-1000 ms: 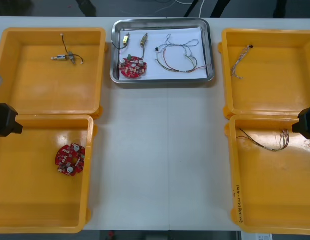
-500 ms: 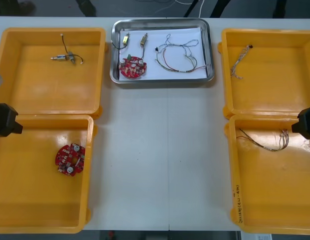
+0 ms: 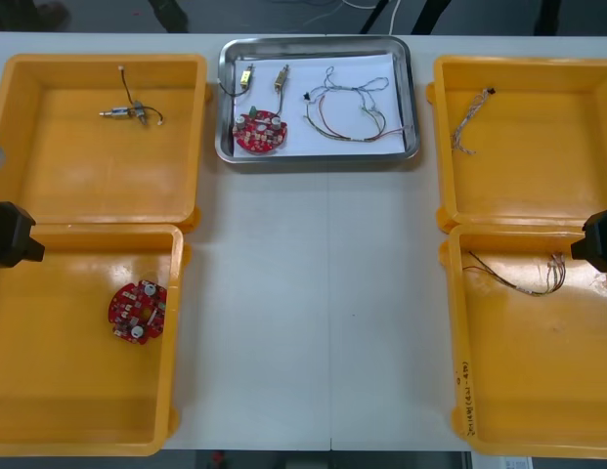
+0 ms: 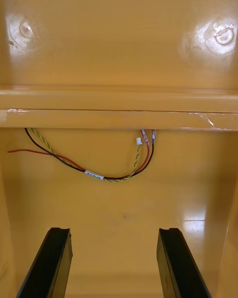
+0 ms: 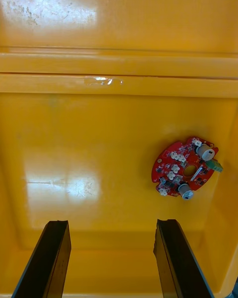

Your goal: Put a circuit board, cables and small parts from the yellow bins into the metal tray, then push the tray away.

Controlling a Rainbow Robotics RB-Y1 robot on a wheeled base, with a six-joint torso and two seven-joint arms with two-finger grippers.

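Two end effectors hang at the side edges of the desk (image 3: 313, 322), each open wide and holding nothing — the left end effector (image 5: 111, 223) over the near-left bin (image 3: 49, 410), where a board (image 5: 186, 174) lies beyond its fingers, the right end effector (image 4: 114, 231) over the near-right bin (image 3: 538, 391), a cable (image 4: 99, 169) lying beyond its fingers. Midway along the desk's far edge sits the tray (image 3: 318, 157) — inside it a second board (image 3: 260, 131) at the left, two small parts (image 3: 281, 78) just behind it, and cables (image 3: 347, 107) at the right.

The metal tray (image 3: 318, 158) holds a circuit board (image 3: 260, 131) and cables (image 3: 347, 107).
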